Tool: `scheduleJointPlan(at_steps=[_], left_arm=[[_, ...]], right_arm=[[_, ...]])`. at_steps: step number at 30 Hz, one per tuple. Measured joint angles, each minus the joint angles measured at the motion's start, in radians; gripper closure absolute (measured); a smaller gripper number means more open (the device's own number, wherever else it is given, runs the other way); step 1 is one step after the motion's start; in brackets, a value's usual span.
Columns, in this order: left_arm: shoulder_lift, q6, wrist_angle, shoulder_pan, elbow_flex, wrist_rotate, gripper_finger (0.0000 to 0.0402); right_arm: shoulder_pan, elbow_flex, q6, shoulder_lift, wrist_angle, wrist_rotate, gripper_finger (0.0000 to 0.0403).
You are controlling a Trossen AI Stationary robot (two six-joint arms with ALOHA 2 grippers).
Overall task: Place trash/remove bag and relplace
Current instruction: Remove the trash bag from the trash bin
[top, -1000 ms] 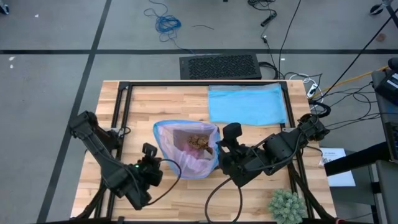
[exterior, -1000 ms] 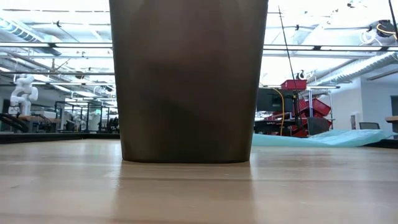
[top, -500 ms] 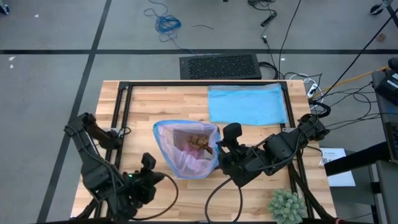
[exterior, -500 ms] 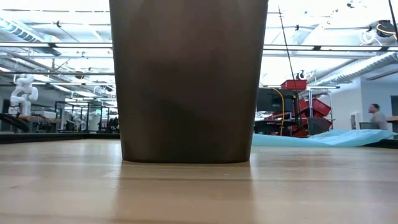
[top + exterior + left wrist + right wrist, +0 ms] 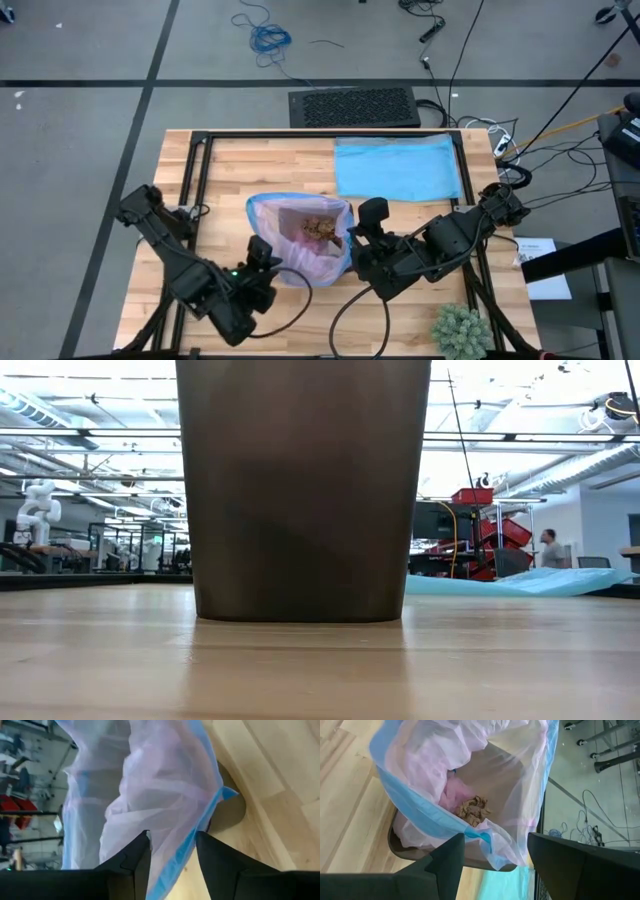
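At the centre of the high view the bag [image 5: 300,245] sits draped in and over the bin [image 5: 303,490], between the two grippers. The left gripper [image 5: 268,252] is at the bag's lower-left edge, and the right gripper [image 5: 367,222] stands just beside its right edge. The bag is thin, crinkly lavender-pink plastic with a blue hem folded over the rim; its mouth gapes open, and a small heap of crumpled brown trash [image 5: 472,810] lies at the bottom. In the left wrist view the left gripper's fingers [image 5: 127,862] stand a narrow way apart with the bag's blue hem running down between them — whether they touch it cannot be told. The right gripper's fingers [image 5: 445,862] are part open with nothing between them, poised over the rim. A light blue plastic bag [image 5: 397,166] lies flat at the upper right of the table [image 5: 230,160], and a green spiky plant [image 5: 459,329] sits at the lower right corner.
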Motion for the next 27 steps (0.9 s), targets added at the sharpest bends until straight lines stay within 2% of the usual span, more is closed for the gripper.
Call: scheduleJointPlan(at_steps=[4,8,12,15,17,22,27], left_arm=[[0.0,-0.02,-0.016,0.026,0.0,0.029,0.0248],[0.0,-0.026,-0.016,0.049,0.0,0.093,0.0269],[0.0,-0.022,-0.016,0.054,0.0,0.11,0.0315],[0.0,-0.01,-0.017,0.053,0.0,0.126,0.037],[0.0,0.003,-0.017,0.054,0.0,0.135,0.0393],[-0.001,0.029,-0.054,0.037,0.022,0.098,0.0399],[-0.002,0.028,-0.125,0.015,0.124,0.03,0.04]], right_arm=[[0.0,0.0,0.0,0.0,0.0,0.0,0.0193],[0.0,0.0,0.0,0.0,-0.001,0.0,0.0192],[0.0,0.0,0.0,0.0,-0.002,0.0,0.0192],[0.0,0.0,0.0,0.0,-0.002,0.0,0.0192],[0.0,0.0,0.0,0.0,-0.002,0.0,0.0193],[0.0,0.0,0.008,0.0,-0.001,0.0,0.0193],[0.0,0.0,0.023,0.0,0.012,0.001,0.0193]])
